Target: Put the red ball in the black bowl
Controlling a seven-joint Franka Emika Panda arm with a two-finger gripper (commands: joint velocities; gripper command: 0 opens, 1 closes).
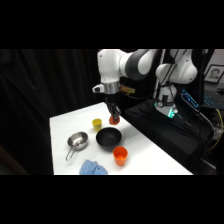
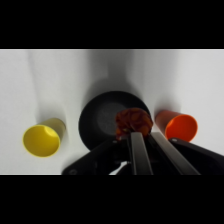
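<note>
In the side view, nearest the camera, a blue cloth (image 1: 93,168) is lying at the front edge of the white surface (image 1: 150,155), and an orange cup (image 1: 120,155) is standing just beside it to the right. Behind the cup the black bowl (image 1: 108,138) is sitting upright, with a steel pan (image 1: 77,141) to its left, the handle pointing toward the front edge. Farther back a yellow cup (image 1: 97,123) is standing, and just to its right the hand (image 1: 114,120) is hanging from the white arm (image 1: 120,64), gripping the red ball (image 1: 114,120) off the surface, behind the bowl's far rim. In the wrist view the fingers (image 2: 138,150) are pinching the ball (image 2: 133,121) from both sides, and it is showing against the bowl (image 2: 100,120), over the right part of its hollow, with the yellow cup (image 2: 43,139) standing to the left and the orange cup (image 2: 177,126) to the right.
</note>
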